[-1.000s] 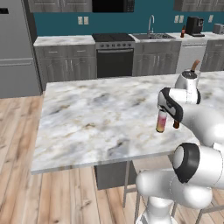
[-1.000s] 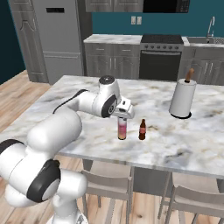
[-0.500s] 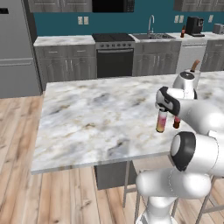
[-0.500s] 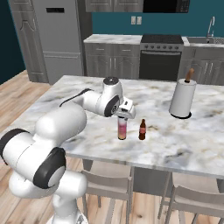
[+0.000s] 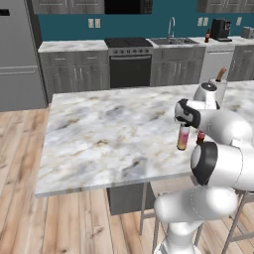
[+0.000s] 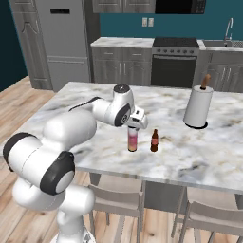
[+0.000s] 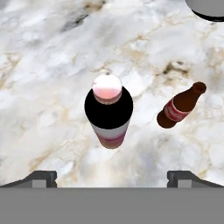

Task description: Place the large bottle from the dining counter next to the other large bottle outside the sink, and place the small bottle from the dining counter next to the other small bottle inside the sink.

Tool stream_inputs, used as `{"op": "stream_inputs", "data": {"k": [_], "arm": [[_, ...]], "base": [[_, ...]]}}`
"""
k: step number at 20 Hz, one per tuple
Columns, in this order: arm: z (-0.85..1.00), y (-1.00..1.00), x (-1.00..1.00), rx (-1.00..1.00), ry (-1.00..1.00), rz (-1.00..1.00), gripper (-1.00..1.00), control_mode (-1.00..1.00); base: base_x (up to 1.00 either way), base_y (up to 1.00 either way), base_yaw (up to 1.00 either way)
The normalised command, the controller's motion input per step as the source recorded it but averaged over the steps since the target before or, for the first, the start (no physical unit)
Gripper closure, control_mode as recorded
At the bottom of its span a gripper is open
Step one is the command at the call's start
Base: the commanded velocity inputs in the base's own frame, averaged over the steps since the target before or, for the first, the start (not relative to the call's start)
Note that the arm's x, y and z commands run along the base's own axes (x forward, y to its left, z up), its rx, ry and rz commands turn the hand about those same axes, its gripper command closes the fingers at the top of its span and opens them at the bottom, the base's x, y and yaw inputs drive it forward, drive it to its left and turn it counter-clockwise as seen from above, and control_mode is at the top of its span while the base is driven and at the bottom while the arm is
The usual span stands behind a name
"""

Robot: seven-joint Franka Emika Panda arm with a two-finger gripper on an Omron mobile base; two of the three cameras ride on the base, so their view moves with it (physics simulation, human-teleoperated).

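Two bottles upright on table (image 7: 48, 52): large (image 7: 109, 111) centred above spread, empty fingers (image 7: 46, 178); small (image 7: 180, 106) right of centre.

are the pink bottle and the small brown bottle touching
Apart. The hand view shows bare marble between the pink bottle and the small brown bottle.

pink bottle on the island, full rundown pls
The large bottle stands upright on the marbled dining counter near its front edge. Its body is pinkish, with a dark band near the shoulder, a pale band below it and a rounded pink-white cap. It looks like glossy plastic or glass. Nothing touches it: the open gripper hangs directly above, fingers wide apart either side. The small brown bottle stands apart beside it.
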Motion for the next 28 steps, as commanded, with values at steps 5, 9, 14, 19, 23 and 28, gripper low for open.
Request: {"op": "stream_inputs", "data": {"k": [5, 9, 14, 19, 23, 28], "arm": [[-0.20, 0.00, 0.11, 0.00, 0.00, 0.00, -1.00, -1.00], [-0.16, 0.00, 0.13, 0.00, 0.00, 0.00, -1.00, -1.00], [-0.08, 0.00, 0.17, 0.00, 0.00, 0.00, -1.00, -1.00], [0.00, 0.00, 0.19, 0.00, 0.00, 0.00, -1.00, -1.00], [0.00, 0.00, 0.16, 0.00, 0.00, 0.00, -1.00, -1.00], [0.00, 0.00, 0.16, 0.00, 0.00, 0.00, -1.00, -1.00]], "base": [[0.00, 0.00, 0.00], [0.00, 0.00, 0.00], [0.00, 0.00, 0.00], [0.00, 0.00, 0.00], [0.00, 0.00, 0.00], [0.00, 0.00, 0.00]]}}
